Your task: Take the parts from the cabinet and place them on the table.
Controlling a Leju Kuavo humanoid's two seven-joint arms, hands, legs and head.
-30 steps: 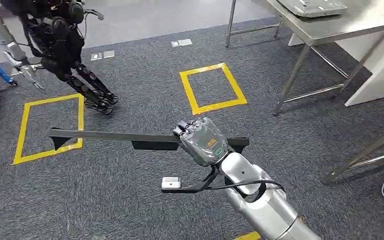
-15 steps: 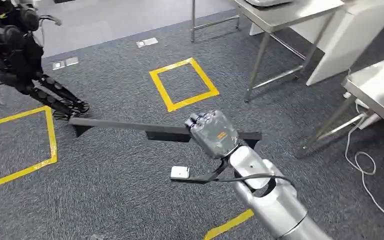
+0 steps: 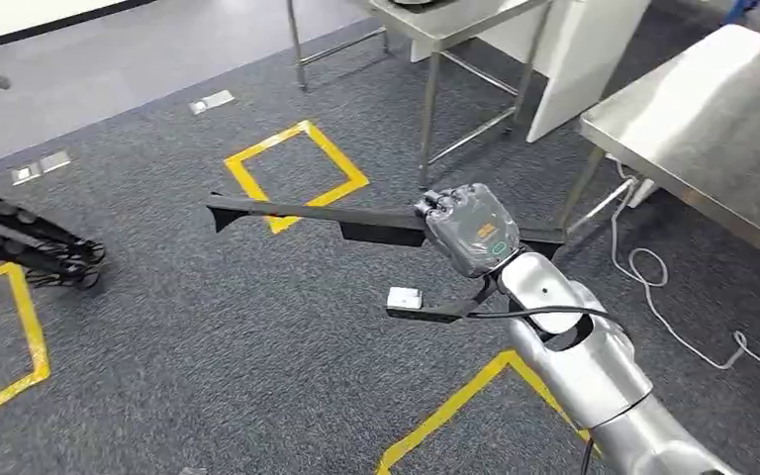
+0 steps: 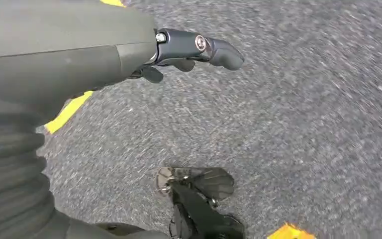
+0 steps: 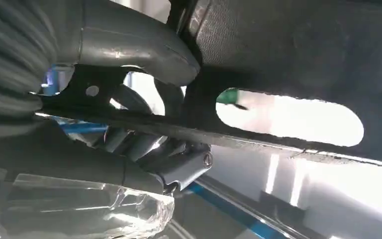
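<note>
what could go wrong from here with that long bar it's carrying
The right hand grips the long black bar near one end, so most of it sticks out unsupported; it may tip or slip in the grip. That far end could also strike the table legs if the robot turns toward the steel table. The white cable on the carpet near that table may be a trip hazard.

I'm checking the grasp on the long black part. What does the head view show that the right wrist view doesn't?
Head view alone: the whole black part held level over the grey carpet, yellow floor squares and a steel table. Right wrist view alone: the part's underside with an oval slot. Both: the right robot hand wrapped around the part.
</note>
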